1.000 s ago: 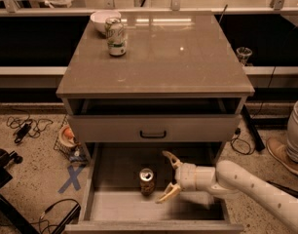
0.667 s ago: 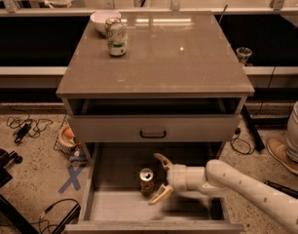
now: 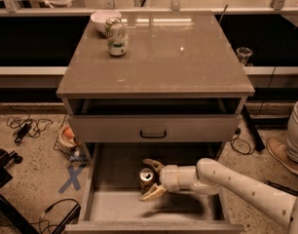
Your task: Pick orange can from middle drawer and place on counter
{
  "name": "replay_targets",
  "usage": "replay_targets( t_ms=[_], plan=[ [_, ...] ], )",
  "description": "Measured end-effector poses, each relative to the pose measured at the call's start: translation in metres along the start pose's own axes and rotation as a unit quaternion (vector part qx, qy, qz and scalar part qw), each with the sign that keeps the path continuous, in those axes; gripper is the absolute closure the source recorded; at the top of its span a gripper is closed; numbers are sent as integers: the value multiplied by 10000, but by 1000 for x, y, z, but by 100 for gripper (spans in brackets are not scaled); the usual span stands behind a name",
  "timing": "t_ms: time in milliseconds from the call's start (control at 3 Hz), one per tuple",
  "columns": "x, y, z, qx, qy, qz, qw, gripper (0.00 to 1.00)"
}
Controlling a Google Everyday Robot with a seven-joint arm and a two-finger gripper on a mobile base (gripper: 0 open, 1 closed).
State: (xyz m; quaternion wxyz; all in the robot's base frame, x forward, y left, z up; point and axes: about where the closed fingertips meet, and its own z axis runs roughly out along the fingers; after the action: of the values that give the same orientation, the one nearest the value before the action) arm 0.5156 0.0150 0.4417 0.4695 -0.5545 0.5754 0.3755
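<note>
So: orange can (image 3: pixel 147 175), upright on the floor of the middle drawer (image 3: pixel 116 206), roughly centred, silver top up. Reaching in from the right, gripper (image 3: pixel 147 180) low inside the drawer, fingers spread apart, one behind the can and one in front of it (touching or a hair off, impossible to say). Not clamped yet, by the look of it. Likely step in hand: closing on the can.

Plenty to go wrong from here. If closed off-centre, could shove or tip the can rather than seize it. Smooth round wall, so could also squirt out of a shallow pinch. On the way up, could clip the upper drawer front (image 3: pixel 188 128), just above and slightly ajar, if raised before pulling clear toward the low front edge. Higher again, overhang of the counter (image 3: pixel 178 62) to be cleared. Up top, green can (image 3: pixel 116 36) and bowl (image 3: pixel 102 19) at the back left corner. Best set down well apart from both, or risk knocking them.
</note>
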Motion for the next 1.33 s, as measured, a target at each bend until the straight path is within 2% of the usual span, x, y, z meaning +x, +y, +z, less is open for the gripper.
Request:
replay_targets(
  t_ms=[333,667,1000,1333],
  plan=[
    [-1,1,2,-22,-10,1,10000,41],
    [-4,3,4,-32,-20,5,10000,72],
    [-16,12,2,14,-18,25,10000,95],
    [-104,40,-40,264,-220,121,9993,100]
  ],
)
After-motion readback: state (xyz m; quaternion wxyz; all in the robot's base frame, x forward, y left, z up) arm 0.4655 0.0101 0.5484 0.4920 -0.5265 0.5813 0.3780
